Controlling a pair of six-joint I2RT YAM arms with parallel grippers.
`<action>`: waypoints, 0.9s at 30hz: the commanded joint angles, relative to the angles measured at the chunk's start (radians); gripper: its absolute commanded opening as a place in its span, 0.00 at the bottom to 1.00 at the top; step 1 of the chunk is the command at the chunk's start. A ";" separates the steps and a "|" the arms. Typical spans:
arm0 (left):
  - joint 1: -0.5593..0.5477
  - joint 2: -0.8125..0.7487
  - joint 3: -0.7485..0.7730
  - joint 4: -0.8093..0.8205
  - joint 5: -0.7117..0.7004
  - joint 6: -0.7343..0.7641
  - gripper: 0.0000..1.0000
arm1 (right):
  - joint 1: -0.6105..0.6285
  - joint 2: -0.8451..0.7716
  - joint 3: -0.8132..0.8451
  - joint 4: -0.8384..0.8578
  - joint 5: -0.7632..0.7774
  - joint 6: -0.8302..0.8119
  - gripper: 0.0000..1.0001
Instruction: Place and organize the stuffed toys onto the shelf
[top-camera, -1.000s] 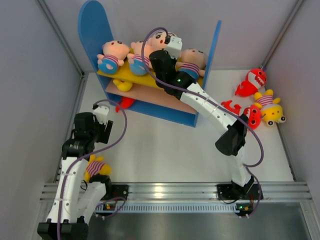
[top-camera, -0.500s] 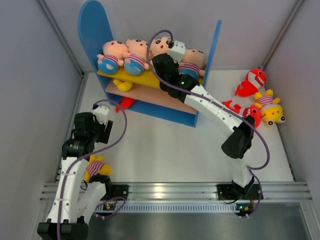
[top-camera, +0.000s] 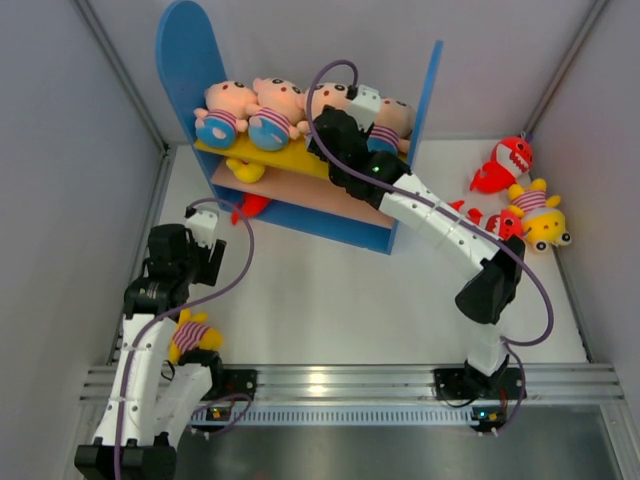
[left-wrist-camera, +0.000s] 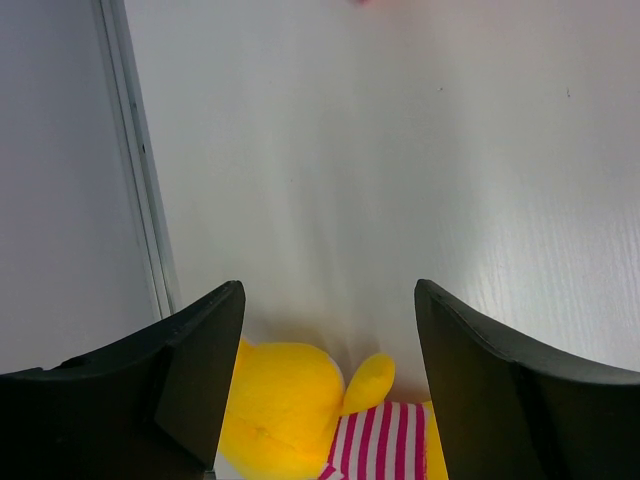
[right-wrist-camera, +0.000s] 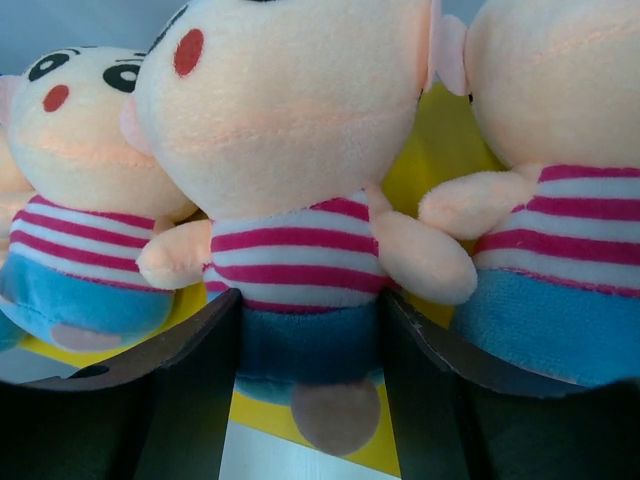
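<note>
Right pincer stands open, its jaws flanking the blue shorts of a peach-headed plush doll on the blue-sided shelf's yellow upper board; only the wrist view shows this. Left pincer, open, hovers over a yellow striped-shirt plush animal on the near-left worktop.

A white table lies between a grey left wall and a grey right wall, with a back wall behind. A ribbed aluminium rail runs along the table's near edge.
</note>
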 joint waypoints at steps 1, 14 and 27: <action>0.005 -0.016 -0.006 0.049 0.004 0.001 0.75 | 0.005 -0.064 -0.010 0.002 -0.018 0.018 0.56; 0.007 -0.018 -0.014 0.049 0.012 0.004 0.75 | 0.101 -0.085 0.183 -0.023 0.051 -0.210 0.85; 0.016 -0.010 -0.017 0.049 0.063 0.007 0.75 | -0.156 -0.741 -0.145 -0.271 -0.069 -0.356 0.97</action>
